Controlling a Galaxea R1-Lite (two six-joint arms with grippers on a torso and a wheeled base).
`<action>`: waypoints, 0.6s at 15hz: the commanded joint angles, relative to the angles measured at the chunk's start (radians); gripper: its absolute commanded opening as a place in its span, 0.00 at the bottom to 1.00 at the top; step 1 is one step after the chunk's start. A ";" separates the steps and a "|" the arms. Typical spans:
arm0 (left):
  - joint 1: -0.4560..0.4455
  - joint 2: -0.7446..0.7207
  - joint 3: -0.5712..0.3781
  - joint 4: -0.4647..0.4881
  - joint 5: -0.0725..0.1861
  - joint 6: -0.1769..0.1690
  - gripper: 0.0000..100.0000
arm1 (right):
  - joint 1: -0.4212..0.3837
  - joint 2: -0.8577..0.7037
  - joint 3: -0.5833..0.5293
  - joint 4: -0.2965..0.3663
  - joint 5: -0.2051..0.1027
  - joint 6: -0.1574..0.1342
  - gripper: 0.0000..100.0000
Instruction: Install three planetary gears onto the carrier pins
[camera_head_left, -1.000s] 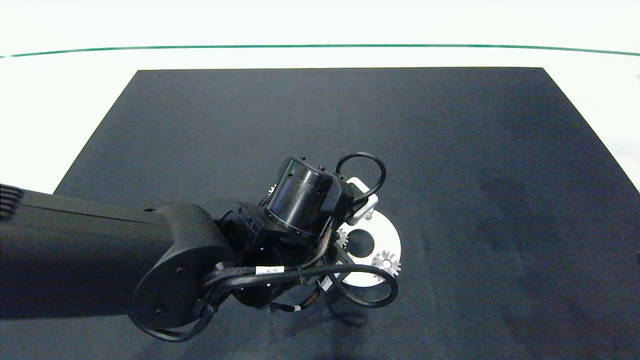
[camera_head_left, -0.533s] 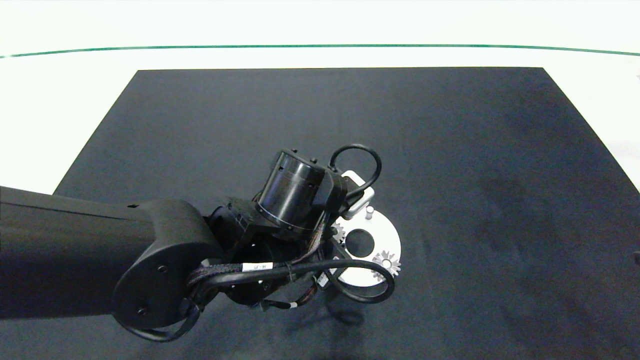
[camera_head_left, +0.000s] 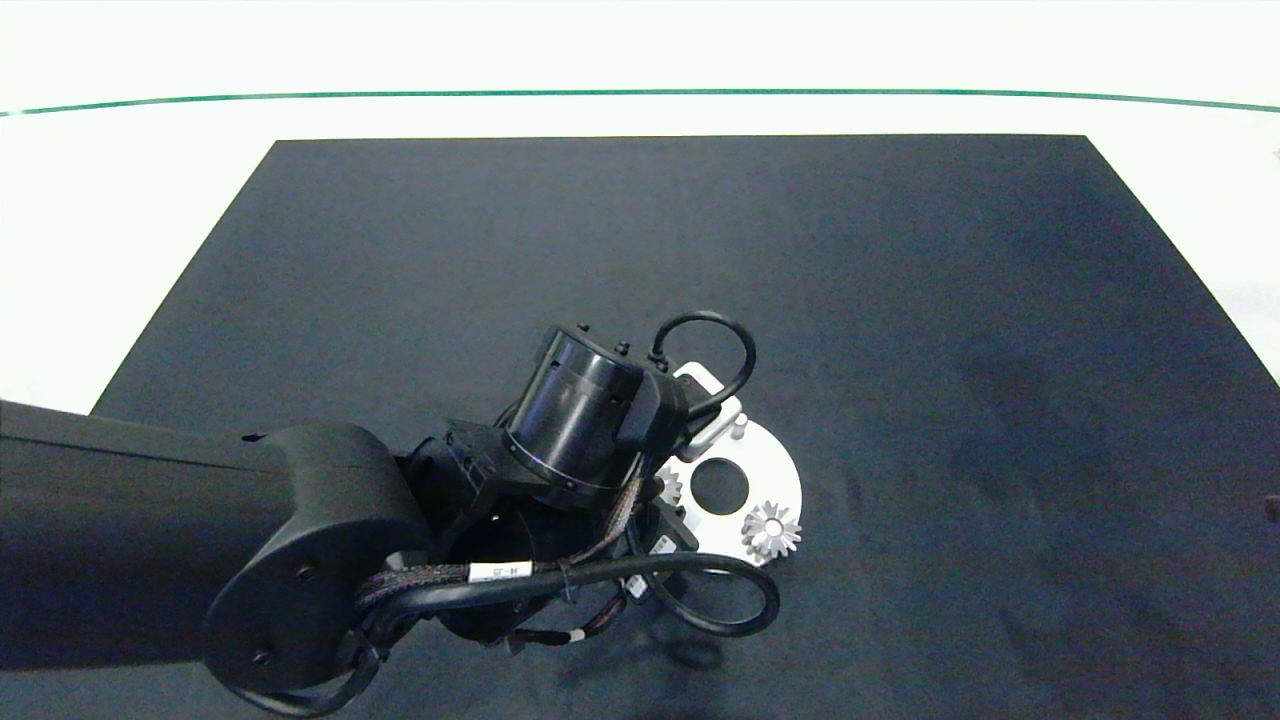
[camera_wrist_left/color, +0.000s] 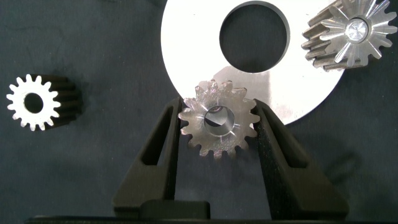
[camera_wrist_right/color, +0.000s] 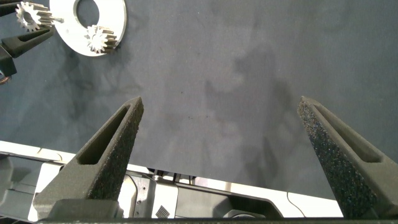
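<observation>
The white disc (camera_head_left: 775, 478) lies on the dark mat. One planetary gear (camera_head_left: 771, 530) sits on a carrier pin at its near right. A bare carrier pin (camera_head_left: 739, 424) stands at its far side. My left gripper (camera_wrist_left/color: 216, 111) is shut on a second planetary gear (camera_wrist_left/color: 217, 121), its fingers (camera_wrist_left/color: 163, 146) pressing the teeth on both sides. That gear hangs over the disc's (camera_wrist_left/color: 193, 43) left rim; whether a pin is in its bore is unclear. A third gear (camera_wrist_left/color: 34, 102) lies loose on the mat. My right gripper (camera_wrist_right/color: 221, 106) is open and idle, far off to the right.
The black mat (camera_head_left: 900, 300) covers most of the white table (camera_head_left: 640, 115). My left arm (camera_head_left: 200, 520) hides the mat's near-left part and the disc's left side. The right wrist view shows the table's front edge (camera_wrist_right/color: 186, 180).
My left arm has shifted only slightly, still holding its gear over the disc's left rim. The bare far pin now shows fully.
</observation>
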 joint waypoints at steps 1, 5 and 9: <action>-0.001 0.008 -0.012 0.000 0.002 0.001 0.22 | 0.000 0.002 -0.001 0.005 0.001 0.001 1.00; -0.006 0.030 -0.041 0.003 0.001 0.004 0.22 | 0.002 0.004 -0.001 0.001 0.002 0.001 1.00; -0.004 0.030 -0.015 0.003 0.001 0.001 0.22 | 0.000 0.004 0.001 -0.001 0.005 0.001 1.00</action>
